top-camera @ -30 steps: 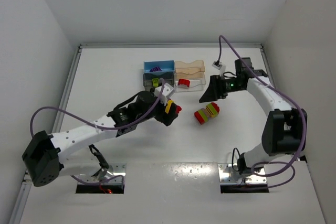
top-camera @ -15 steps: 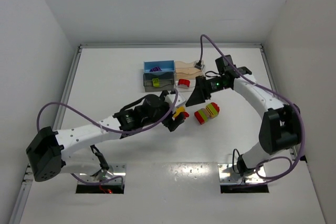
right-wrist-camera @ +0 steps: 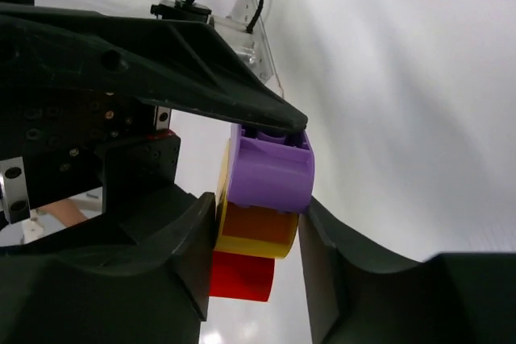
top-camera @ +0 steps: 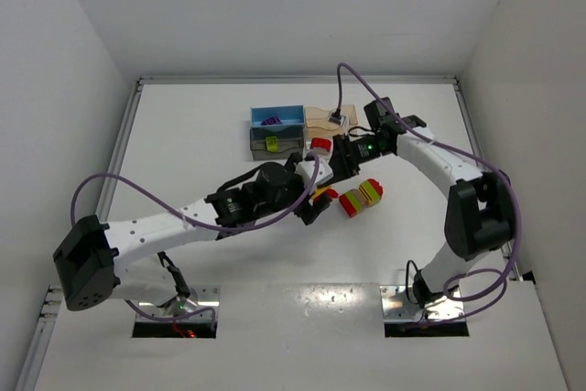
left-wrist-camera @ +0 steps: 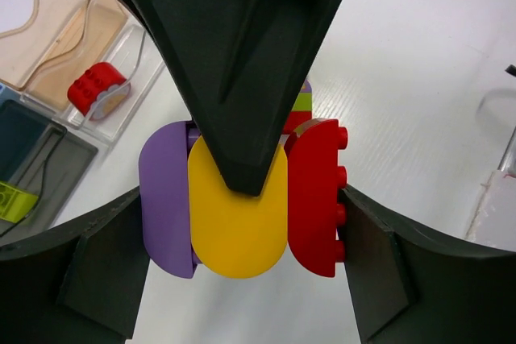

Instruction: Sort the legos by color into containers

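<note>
My left gripper (top-camera: 314, 202) (left-wrist-camera: 242, 235) is shut on a clump of legos (top-camera: 321, 194) in mid-air: a purple brick (left-wrist-camera: 165, 199), a yellow one (left-wrist-camera: 238, 223) and a red one (left-wrist-camera: 314, 199), its fingers against the purple and red sides. My right gripper (top-camera: 331, 177) (right-wrist-camera: 254, 227) reaches in from the right. It is shut on the same clump, with its pads against the purple brick (right-wrist-camera: 270, 171) and the yellow brick (right-wrist-camera: 251, 235). The containers stand behind: blue (top-camera: 291, 113), dark grey (top-camera: 256, 144), peach (top-camera: 322, 116), clear (top-camera: 339, 146).
A second clump of red, yellow and green bricks (top-camera: 360, 197) lies on the table right of the grippers. A red brick (top-camera: 320, 144) (left-wrist-camera: 97, 89) sits in the clear bin, a purple one (top-camera: 270, 121) in the blue, a lime one (top-camera: 271, 143) in the dark grey.
The right arm swung left to the clump and its jaws narrowed onto it. The left arm carried the clump a little to the right.
</note>
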